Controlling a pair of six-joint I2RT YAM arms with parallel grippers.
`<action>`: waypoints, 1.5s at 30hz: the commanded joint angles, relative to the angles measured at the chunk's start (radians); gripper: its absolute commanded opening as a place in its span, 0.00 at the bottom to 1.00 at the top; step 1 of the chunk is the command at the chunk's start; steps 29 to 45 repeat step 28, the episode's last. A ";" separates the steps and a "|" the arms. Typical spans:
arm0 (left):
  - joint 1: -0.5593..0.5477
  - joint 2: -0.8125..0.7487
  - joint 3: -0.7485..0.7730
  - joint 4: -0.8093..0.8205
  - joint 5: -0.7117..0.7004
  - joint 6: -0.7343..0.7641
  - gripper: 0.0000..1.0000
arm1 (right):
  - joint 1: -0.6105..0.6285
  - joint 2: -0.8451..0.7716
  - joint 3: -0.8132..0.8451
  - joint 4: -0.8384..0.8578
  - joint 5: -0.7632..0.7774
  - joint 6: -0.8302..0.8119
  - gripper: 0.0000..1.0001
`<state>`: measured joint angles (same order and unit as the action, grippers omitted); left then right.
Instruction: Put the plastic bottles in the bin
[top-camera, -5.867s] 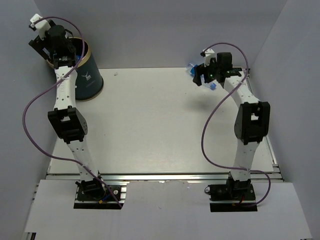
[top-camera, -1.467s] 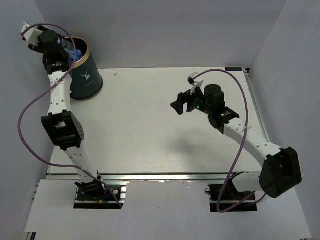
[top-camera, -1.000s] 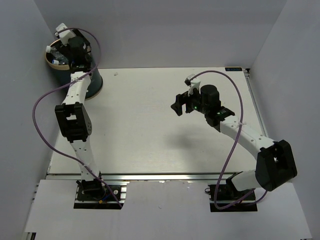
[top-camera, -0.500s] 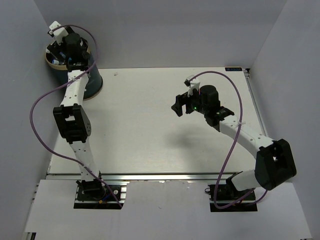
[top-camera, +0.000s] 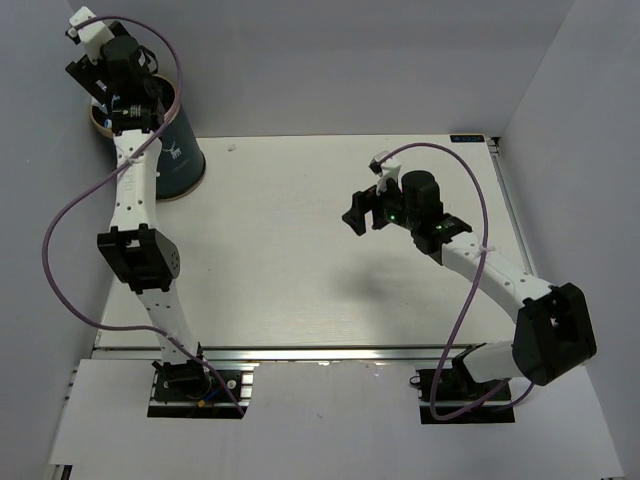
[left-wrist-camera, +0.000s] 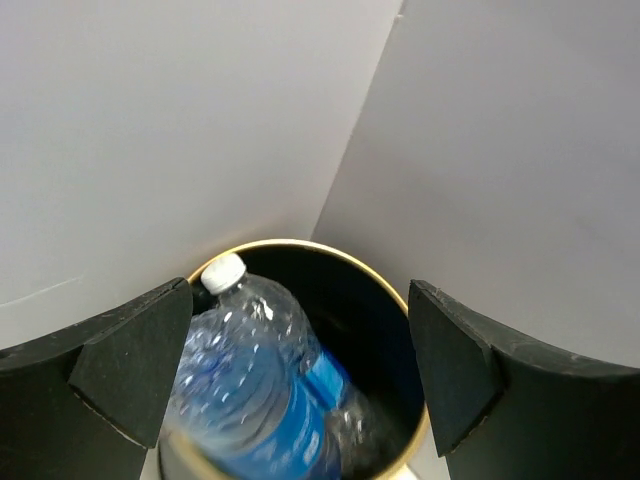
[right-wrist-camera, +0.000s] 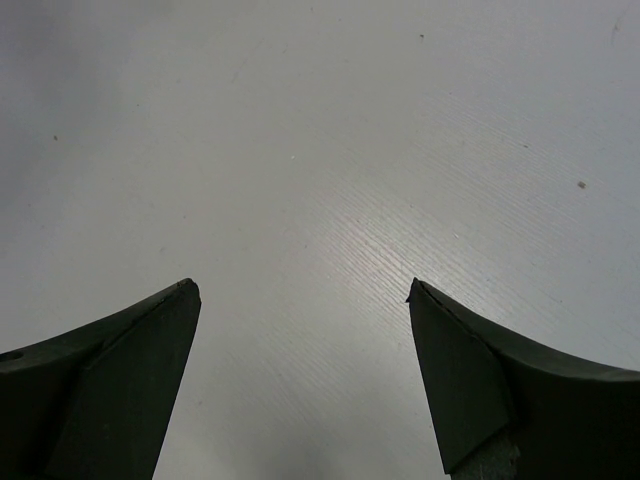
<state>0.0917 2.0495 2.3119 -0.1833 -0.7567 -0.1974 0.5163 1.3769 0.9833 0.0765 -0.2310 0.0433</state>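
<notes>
Left wrist: bottle (left-wrist-camera: 250, 390) inside bin (left-wrist-camera: 300, 243).

Top camera — high, near side, whole table (top-camera: 300, 250); left wrist looks down into bin (left-wrist-camera: 372, 330); right wrist close above table.

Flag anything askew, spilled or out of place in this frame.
One bottle in the bin stands tilted, its white cap up by the gold rim instead of lying low. No spill shows on the table. The left end effector and right end effector are both open and empty.
</notes>
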 joint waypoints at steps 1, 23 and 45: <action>0.003 -0.204 0.017 -0.136 0.066 -0.060 0.98 | -0.007 -0.059 0.002 0.026 0.001 0.013 0.89; -0.225 -1.108 -1.430 -0.099 0.540 -0.496 0.98 | -0.061 -0.332 -0.325 0.176 0.395 0.325 0.89; -0.225 -1.169 -1.464 -0.079 0.544 -0.478 0.98 | -0.061 -0.375 -0.380 0.233 0.409 0.320 0.90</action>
